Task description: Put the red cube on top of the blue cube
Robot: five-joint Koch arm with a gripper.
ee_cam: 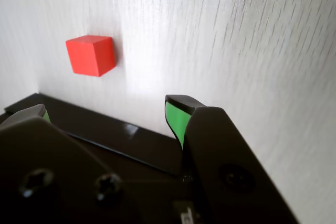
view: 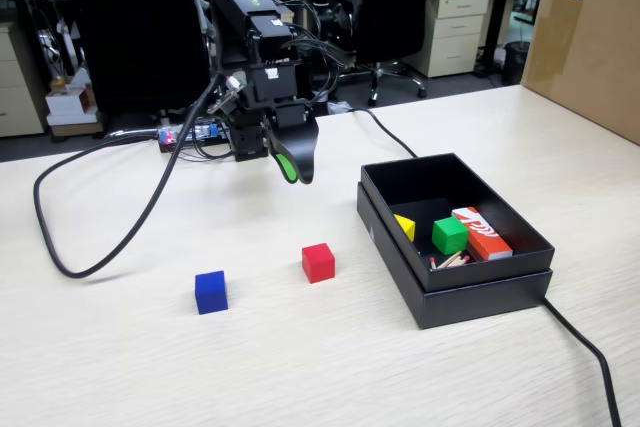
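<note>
The black hobby arm [view: 262, 57] stands at the far side of the pale wood-grain tabletop [view: 300, 367], its upper links folded forward and its wrist bent so that the fingers [view: 290, 165] hang down above the surface, clear of it, in the fixed view. The wrist view shows two black fingers with green pads [ee_cam: 176, 119], spread well apart with a clear gap between them and nothing held; one tip shows at the left edge of that view and the other near the middle. The small matte red cube [view: 318, 262] rests on the tabletop in front of the fingers and slightly to the right in the fixed view, apart from them; in the wrist view it lies beyond the fingertips, up and to the left. The small matte dark-blue cube [view: 210, 292] sits on the tabletop to the left of the red cube, near it but not touching. To the right stands an open black rectangular box [view: 480, 297] holding a yellow wedge-shaped block [view: 405, 226], a green cube [view: 449, 235], a longer orange-red box with white markings [view: 482, 233] and some thin sticks [view: 452, 260]. A thick black cable [view: 120, 237] loops across the tabletop on the left.
</note>
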